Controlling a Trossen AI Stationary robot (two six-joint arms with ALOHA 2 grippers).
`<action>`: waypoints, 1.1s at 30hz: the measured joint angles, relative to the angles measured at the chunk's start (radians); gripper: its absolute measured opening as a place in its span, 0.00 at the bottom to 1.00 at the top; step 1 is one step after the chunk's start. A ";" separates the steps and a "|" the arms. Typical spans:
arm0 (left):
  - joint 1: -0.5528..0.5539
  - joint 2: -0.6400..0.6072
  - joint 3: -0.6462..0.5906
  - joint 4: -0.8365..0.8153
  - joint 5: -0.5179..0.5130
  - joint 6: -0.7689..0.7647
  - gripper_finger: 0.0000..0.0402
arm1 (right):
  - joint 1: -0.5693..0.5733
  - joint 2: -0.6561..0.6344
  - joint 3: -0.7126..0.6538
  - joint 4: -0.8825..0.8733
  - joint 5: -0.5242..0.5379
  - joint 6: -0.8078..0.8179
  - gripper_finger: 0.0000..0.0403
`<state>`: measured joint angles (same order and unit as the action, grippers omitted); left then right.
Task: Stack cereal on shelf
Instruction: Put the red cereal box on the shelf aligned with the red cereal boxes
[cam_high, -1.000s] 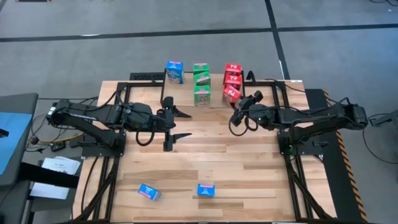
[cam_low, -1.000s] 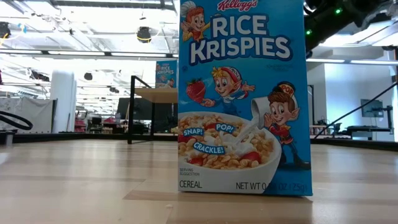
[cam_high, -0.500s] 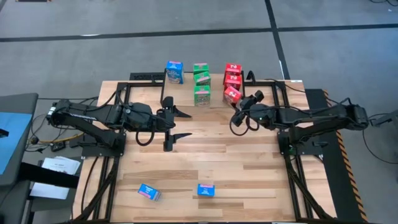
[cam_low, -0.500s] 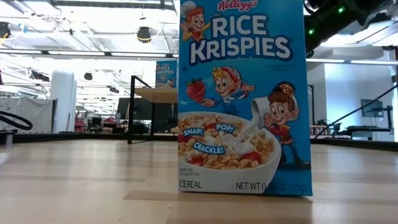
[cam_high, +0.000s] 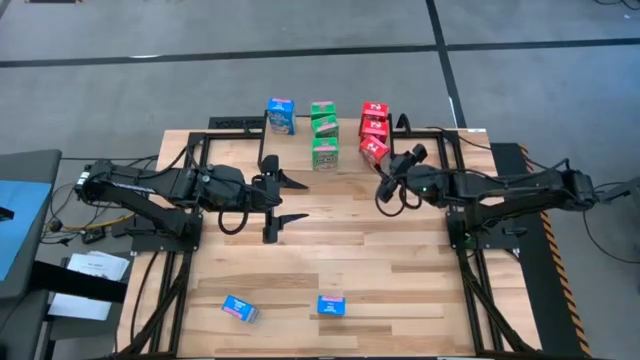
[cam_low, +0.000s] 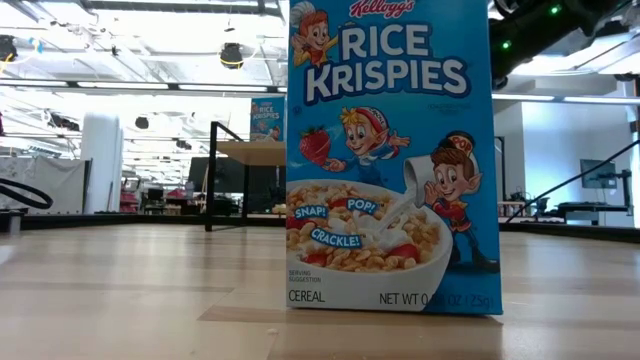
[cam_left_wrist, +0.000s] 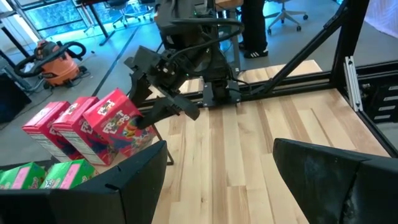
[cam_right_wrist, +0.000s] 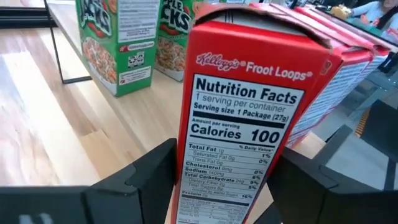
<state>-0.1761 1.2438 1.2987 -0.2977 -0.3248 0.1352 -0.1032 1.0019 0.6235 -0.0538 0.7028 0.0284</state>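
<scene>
Right gripper (cam_high: 383, 172) is closed on the nearest red box (cam_high: 372, 151) on the shelf (cam_high: 345, 127), fingers either side. Left gripper (cam_high: 283, 201) is waiting wide open mid-table. Green boxes (cam_high: 323, 135) are standing left of the reds; one blue box (cam_high: 281, 115) is at the shelf's left. Two blue boxes (cam_high: 332, 305) are standing at the near table edge. Judgement: let go, then back out straight so the fingers are not dragging the red row.

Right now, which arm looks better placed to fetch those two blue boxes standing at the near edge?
Left, probably. The left gripper hangs open and empty over mid-table, while the right gripper is at the red boxes.
</scene>
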 joint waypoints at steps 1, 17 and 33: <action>0.000 0.000 0.000 0.000 0.000 0.000 0.71 | -0.006 0.001 0.000 -0.001 -0.003 0.000 0.64; 0.000 0.000 0.000 0.000 0.000 0.000 0.71 | -0.056 0.000 0.000 -0.030 -0.055 0.032 0.64; 0.000 0.000 0.000 -0.012 -0.003 0.000 0.71 | -0.055 0.000 0.000 -0.027 -0.078 0.027 0.63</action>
<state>-0.1761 1.2438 1.2987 -0.3102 -0.3275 0.1352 -0.1577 1.0019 0.6235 -0.0807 0.6243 0.0551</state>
